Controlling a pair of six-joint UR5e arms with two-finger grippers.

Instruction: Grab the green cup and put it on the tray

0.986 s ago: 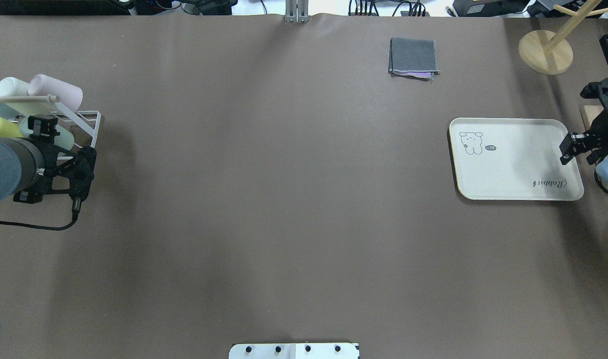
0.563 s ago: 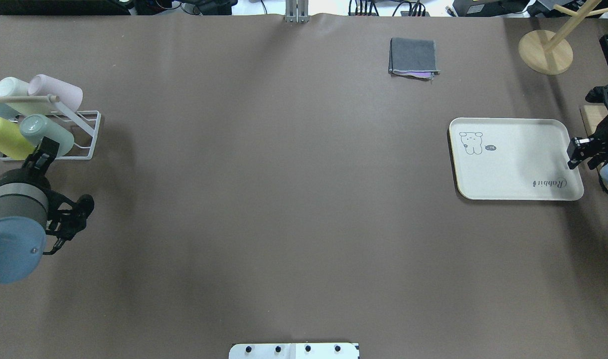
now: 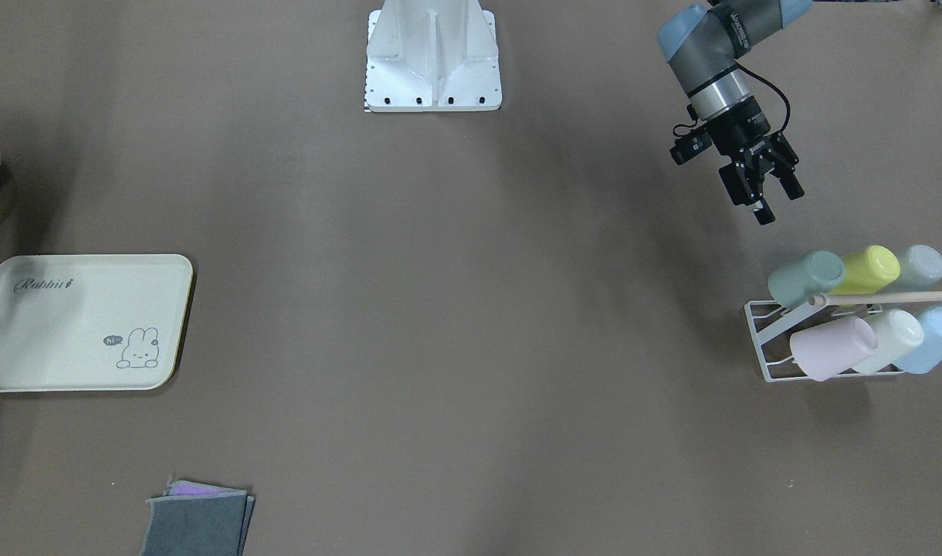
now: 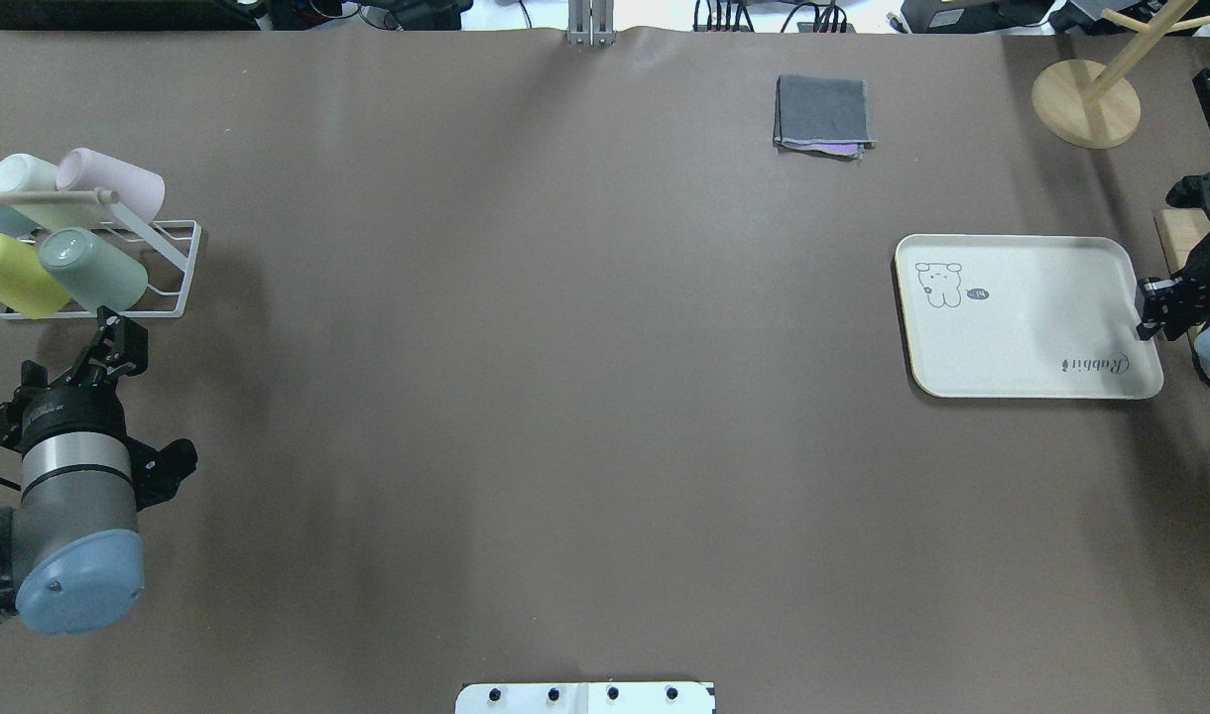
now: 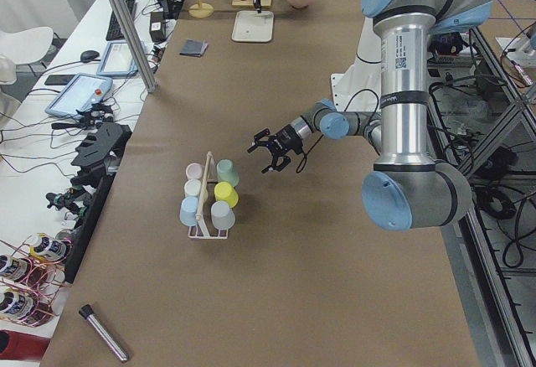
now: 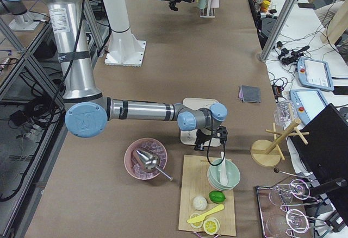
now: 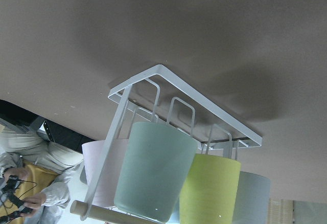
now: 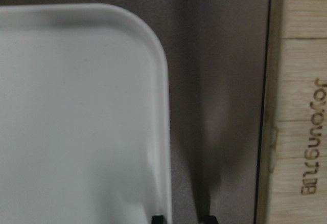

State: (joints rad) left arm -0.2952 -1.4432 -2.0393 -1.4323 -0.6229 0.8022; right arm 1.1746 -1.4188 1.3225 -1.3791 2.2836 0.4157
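Teal-green cup (image 4: pixel 94 270) stands upside down in the wire rack (image 7: pixel 159 68), touching the yellow cup (image 4: pixel 10 283) and well apart from the tray (image 4: pixel 1022 337). Left gripper (image 3: pixel 768 199) hovers near the rack, fingers wide apart and empty. Right gripper (image 4: pixel 1150 309) is at the tray's edge; its fingertips (image 8: pixel 158 217) are slightly apart, clamping nothing.

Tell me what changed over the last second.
The left hand, open and empty, drew back from the rack toward the robot's side. That uncovered the green cup, which stands untouched in the rack. The right hand edged slightly outward, to the rim of the tray. Rack, tray and folded cloth stayed put.
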